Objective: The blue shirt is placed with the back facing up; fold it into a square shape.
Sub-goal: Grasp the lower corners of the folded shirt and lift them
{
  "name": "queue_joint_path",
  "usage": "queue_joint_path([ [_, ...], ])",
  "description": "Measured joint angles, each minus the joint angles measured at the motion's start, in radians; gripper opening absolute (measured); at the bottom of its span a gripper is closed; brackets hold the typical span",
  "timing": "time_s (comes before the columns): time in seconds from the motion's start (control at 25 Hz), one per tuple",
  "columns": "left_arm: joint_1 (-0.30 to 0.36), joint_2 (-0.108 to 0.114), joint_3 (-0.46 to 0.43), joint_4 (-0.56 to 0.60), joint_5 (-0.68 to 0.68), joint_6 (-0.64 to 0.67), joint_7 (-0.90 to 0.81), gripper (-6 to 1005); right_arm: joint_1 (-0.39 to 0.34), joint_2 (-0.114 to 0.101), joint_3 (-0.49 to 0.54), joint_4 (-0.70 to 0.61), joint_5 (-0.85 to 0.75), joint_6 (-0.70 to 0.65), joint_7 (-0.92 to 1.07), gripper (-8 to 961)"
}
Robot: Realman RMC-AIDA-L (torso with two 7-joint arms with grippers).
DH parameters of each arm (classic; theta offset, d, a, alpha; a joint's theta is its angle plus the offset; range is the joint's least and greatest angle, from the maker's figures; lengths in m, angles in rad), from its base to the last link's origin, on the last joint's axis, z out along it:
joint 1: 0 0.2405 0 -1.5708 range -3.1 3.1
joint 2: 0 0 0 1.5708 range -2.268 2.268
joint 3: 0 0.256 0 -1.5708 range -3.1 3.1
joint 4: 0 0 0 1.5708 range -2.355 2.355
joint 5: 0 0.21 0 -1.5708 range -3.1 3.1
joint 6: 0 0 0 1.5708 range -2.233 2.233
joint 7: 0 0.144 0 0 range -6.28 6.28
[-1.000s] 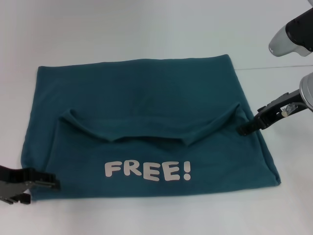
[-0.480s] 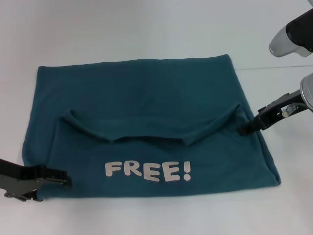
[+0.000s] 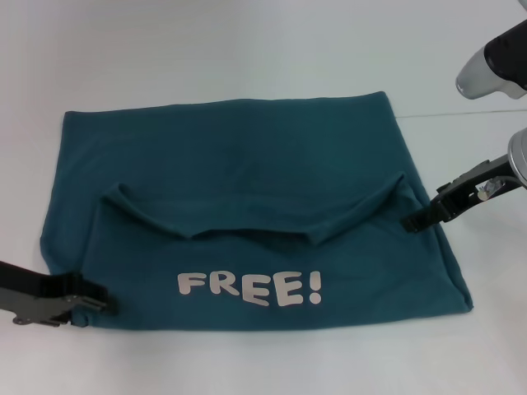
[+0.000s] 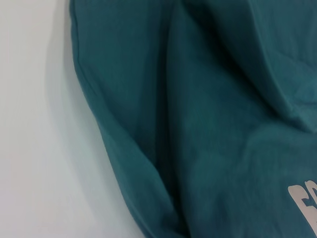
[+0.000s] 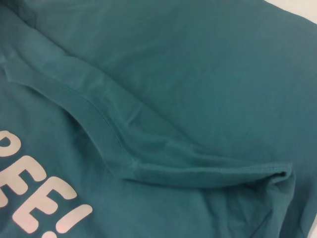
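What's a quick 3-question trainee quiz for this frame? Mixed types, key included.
1. True or false: the blue shirt lies with its white lettering hidden.
2. Multiple choice: the right gripper is at A) the shirt's near left corner, B) the shirt's right edge beside the folded hem, C) above the far edge.
3. Short answer: which part of the shirt is the left gripper at?

Key:
1. False; "FREE!" faces up on the near part.
2. B.
3. The near left corner, low against the white table.
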Motion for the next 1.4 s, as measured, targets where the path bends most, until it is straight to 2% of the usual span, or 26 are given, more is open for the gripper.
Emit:
queue_joint_path([
  [0.32, -0.003, -0.004, 0.002, -0.002, 0.0, 0.0, 0.047, 540, -0.001, 0.0, 0.01, -0.012, 0.0, -0.023, 0.012, 918],
  [0.44, -0.004, -0.004, 0.0, -0.002, -0.001, 0.005, 0.066, 333, -0.008, 0.0, 0.01, -0.027, -0.006, -0.041, 0.033, 919],
  [0.64, -0.004, -0.006, 0.005, -0.007, -0.003, 0.009, 0.093, 152, -0.03, 0.0, 0.01, -0.077, -0.059, -0.108, 0.107, 919],
  [0.96, 0.0, -0.007, -0.002, -0.032, -0.006, 0.001, 0.137, 119, -0.112, 0.0, 0.01, -0.122, -0.064, -0.184, 0.201, 918],
  [1.4, -0.001, -0.007, -0.002, -0.032, -0.006, -0.006, 0.158, 119, -0.171, 0.011, 0.018, -0.072, -0.012, -0.113, 0.22, 915],
])
